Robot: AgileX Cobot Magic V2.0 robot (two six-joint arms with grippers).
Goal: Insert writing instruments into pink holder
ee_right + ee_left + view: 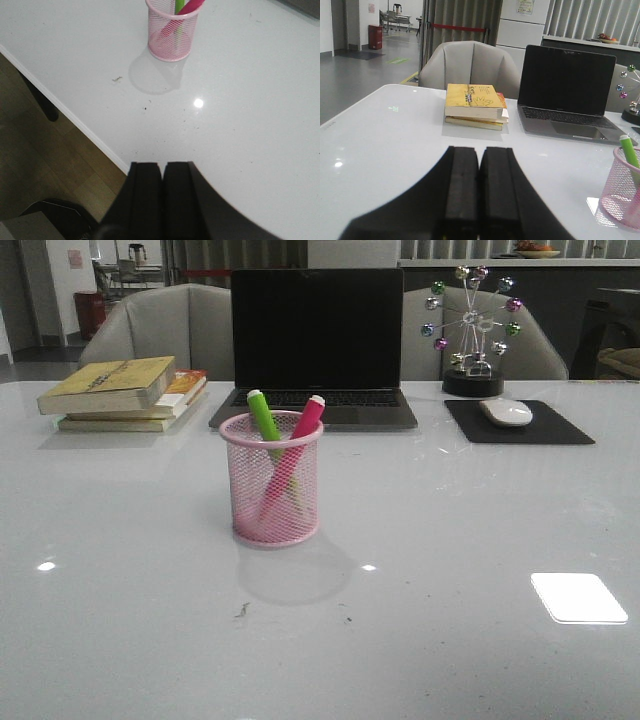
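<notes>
The pink mesh holder (274, 480) stands upright mid-table in front of the laptop. Inside it lean the green highlighter (264, 417) and the magenta highlighter (297, 440), their whitish ends poking above the rim. The right wrist view shows the holder (171, 31) with both markers in it, far ahead of my right gripper (161, 167), which is shut and empty above the table's near edge. My left gripper (480, 152) is shut and empty too, well to the side of the holder (621, 192). Neither gripper appears in the front view.
Behind the holder sits an open laptop (316, 345). A stack of books (122, 392) lies at the back left. A mouse (506, 412) on a black pad and a ball ornament (472, 328) stand at the back right. The table edge (70, 116) drops to the floor.
</notes>
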